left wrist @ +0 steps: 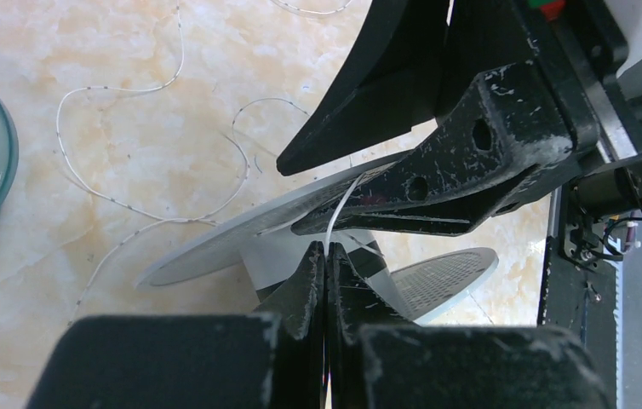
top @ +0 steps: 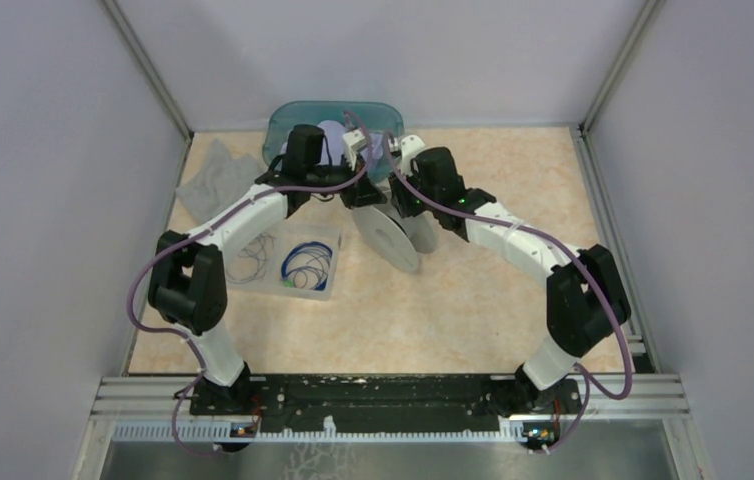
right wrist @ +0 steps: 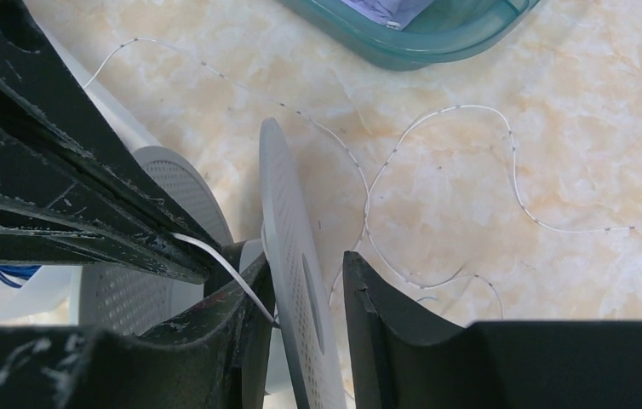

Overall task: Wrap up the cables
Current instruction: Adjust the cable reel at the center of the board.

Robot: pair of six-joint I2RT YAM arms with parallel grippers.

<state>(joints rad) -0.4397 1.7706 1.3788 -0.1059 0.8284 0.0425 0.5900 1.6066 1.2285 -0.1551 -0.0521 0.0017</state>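
Our left gripper (left wrist: pixel 326 253), at six o'clock, pinches the whitish cable (left wrist: pixel 345 200); we cannot tell whether our right gripper (right wrist: pixel 305 274) clamps the spool (right wrist: pixel 277 187). Hard pulling could slip the cable free

No lettering, brand, number or sign can be read in any view. The thing lying inside the teal tray (right wrist: pixel 437 47) is purple cloth, with no print on it that we can make out.
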